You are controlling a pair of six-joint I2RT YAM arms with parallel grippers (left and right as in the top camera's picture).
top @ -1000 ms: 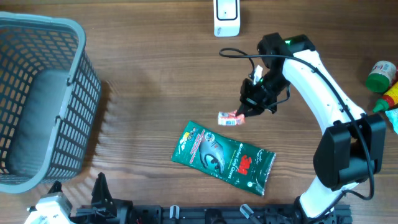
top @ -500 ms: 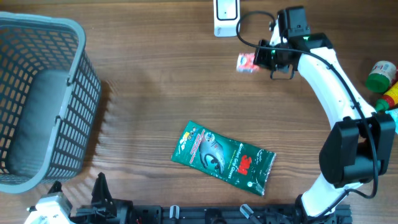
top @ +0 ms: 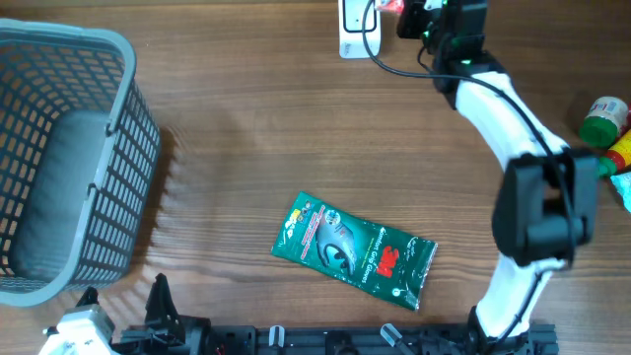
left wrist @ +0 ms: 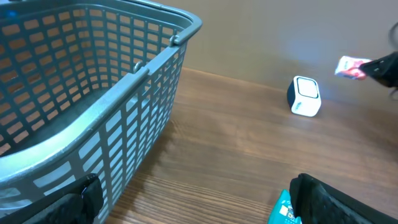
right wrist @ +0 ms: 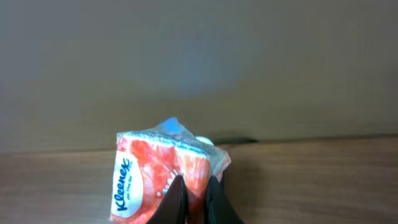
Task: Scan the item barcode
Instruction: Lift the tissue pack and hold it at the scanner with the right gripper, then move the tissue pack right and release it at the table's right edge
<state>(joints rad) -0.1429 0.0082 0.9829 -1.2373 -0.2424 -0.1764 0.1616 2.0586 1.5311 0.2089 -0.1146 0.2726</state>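
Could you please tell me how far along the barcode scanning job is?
Done: the tissue pack is off the table, pinched in the right tool. In hand: it is held up near the white scanner. Left: the scan itself, which I cannot confirm; the green packet lies on the table.

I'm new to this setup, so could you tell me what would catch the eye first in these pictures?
The right gripper is shut on a red-and-white tissue pack, held in the air near the white scanner at the far edge of the table. A green packet lies flat in the middle, and a big grey basket fills the left side.
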